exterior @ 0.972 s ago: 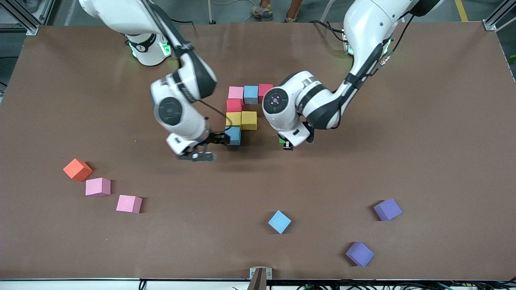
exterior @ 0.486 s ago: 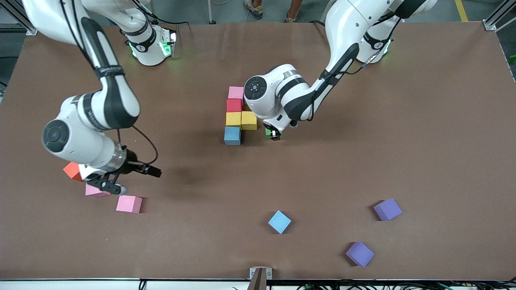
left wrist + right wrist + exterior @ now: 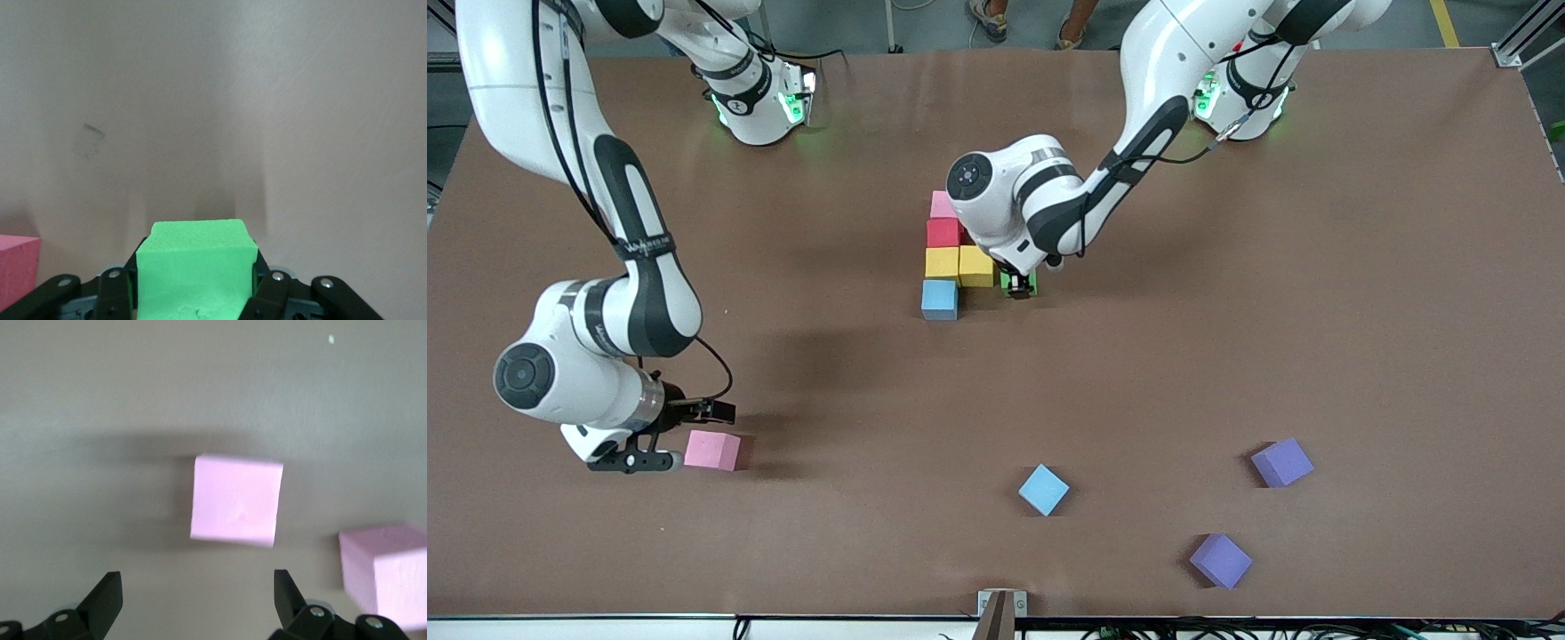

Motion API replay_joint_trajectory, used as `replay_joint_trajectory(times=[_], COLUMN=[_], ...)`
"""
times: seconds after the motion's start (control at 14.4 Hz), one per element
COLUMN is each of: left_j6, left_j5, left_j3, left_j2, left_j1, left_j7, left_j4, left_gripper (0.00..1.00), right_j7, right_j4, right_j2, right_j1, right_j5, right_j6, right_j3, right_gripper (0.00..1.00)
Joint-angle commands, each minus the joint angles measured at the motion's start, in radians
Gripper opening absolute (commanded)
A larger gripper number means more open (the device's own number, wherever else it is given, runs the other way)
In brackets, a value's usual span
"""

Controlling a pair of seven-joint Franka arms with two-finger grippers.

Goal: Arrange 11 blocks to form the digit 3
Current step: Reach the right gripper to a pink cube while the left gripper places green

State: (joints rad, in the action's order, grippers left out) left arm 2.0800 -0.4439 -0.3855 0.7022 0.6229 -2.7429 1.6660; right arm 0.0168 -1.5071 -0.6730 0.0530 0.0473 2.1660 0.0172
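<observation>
The partial digit 3 shows as a column of a pink [image 3: 941,204], a red [image 3: 943,233] and a yellow block [image 3: 942,263]. A second yellow block [image 3: 975,266] sits beside that one, and a light blue block [image 3: 940,299] lies nearer the camera. The left arm hides the rest of the far row. My left gripper [image 3: 1016,287] [image 3: 197,283] is shut on the green block [image 3: 1018,283] [image 3: 197,263], right beside the second yellow block. My right gripper [image 3: 687,436] [image 3: 198,587] is open just short of a loose pink block [image 3: 712,451] [image 3: 237,500]. Another pink block [image 3: 387,577] lies beside it.
A loose light blue block [image 3: 1043,489] and two purple blocks [image 3: 1281,462] [image 3: 1220,560] lie near the table's front edge. A reddish block's edge [image 3: 17,270] shows in the left wrist view. The right arm covers the table around the pink blocks.
My right gripper let go of the light blue block at the figure and swung over to the pink blocks. My left gripper carried the green block toward the second yellow block.
</observation>
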Motion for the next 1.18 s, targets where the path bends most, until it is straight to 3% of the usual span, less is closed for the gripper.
replay_joint_trajectory(times=[0.0,0.28,1.11], left_j6=[0.049,0.095,0.146], left_j5=[-0.062,-0.068,-0.105], left_j3=[0.005,0.002,0.002], left_j2=[-0.033,-0.069,-0.061], left_j1=[0.018,0.02,0.027], left_j7=[-0.126,-0.143,-0.19], left_j4=[0.069,0.129,0.127], left_gripper=[0.2,0.2,0.2], right_j7=[0.015,0.017,0.095], right_j4=[0.044,0.042,0.048], right_j2=[-0.031,-0.066,-0.1], right_j1=[-0.008,-0.016,-0.025], right_j5=[-0.038,-0.041,-0.043], right_j6=[0.026,0.104,0.152], right_j3=[-0.017,-0.016,0.009], right_gripper=[1.0,1.0,1.0])
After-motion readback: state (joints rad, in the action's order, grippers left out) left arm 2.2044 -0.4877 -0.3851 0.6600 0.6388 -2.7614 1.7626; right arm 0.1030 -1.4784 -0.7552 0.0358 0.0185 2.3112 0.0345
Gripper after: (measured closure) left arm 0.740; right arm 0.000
